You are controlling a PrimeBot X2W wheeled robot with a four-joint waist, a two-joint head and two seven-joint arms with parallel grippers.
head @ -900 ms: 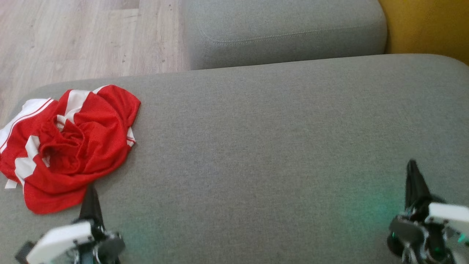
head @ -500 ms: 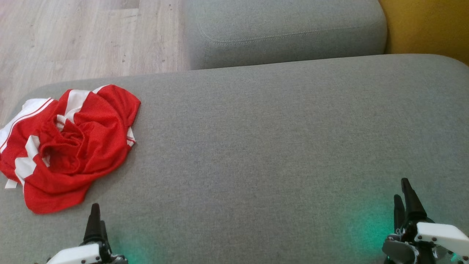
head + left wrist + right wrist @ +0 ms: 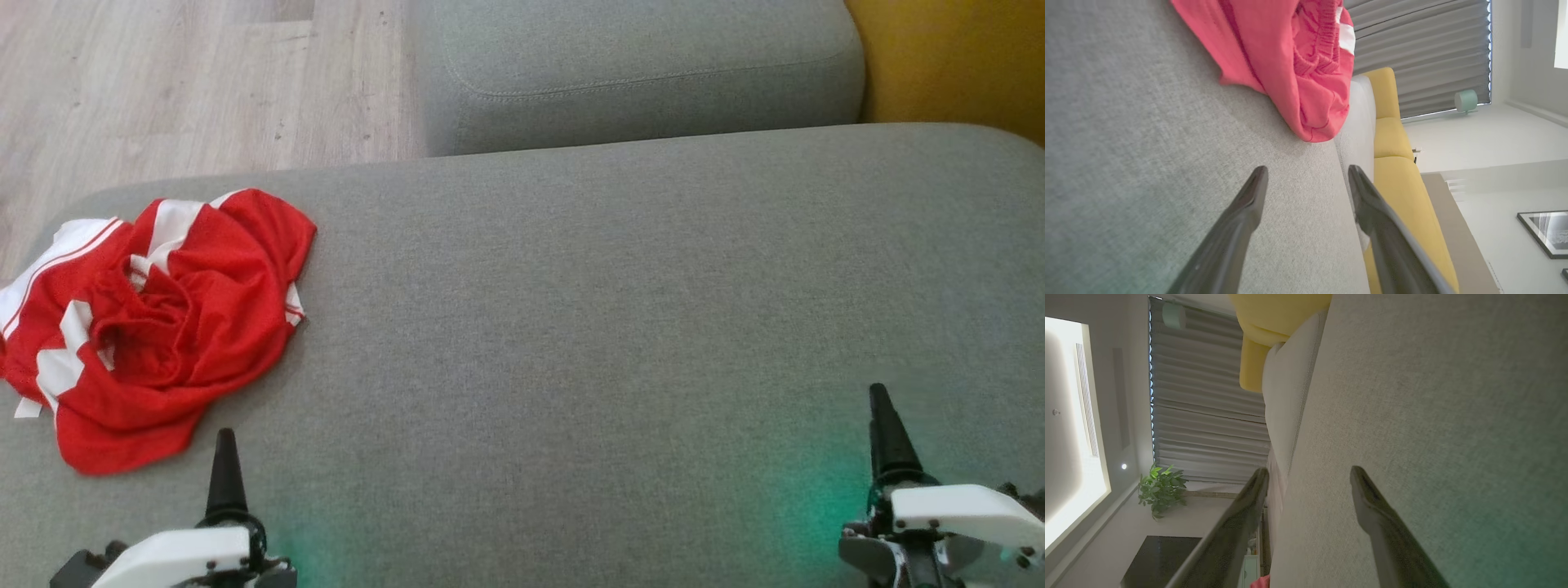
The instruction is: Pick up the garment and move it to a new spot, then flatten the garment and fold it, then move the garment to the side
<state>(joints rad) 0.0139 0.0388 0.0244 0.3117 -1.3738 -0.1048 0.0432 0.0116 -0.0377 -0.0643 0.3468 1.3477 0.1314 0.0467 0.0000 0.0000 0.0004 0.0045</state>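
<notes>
your left gripper (image 3: pixel 1306 171) low at near edge, jaws spread, empty, just short of garment (image 3: pixel 163 327) hem. your right gripper (image 3: pixel 886 433) likewise spread, empty, well apart over bare grey cushion (image 3: pixel 571 327). farther out: garment, red and white, lies crumpled at cushion's left end, untouched. my read: nothing done yet; pick-up, move, flatten, fold, set-aside all ahead.

The garment (image 3: pixel 163 327) is thin cloth, a fine mesh with a slight sheen. The sofa (image 3: pixel 612 327) is grey woven cloth, matt and a little rough. The floor (image 3: pixel 163 82) looks like pale wood, matt. The fingers (image 3: pixel 1237 228) are dark, smooth, faintly glossy.
</notes>
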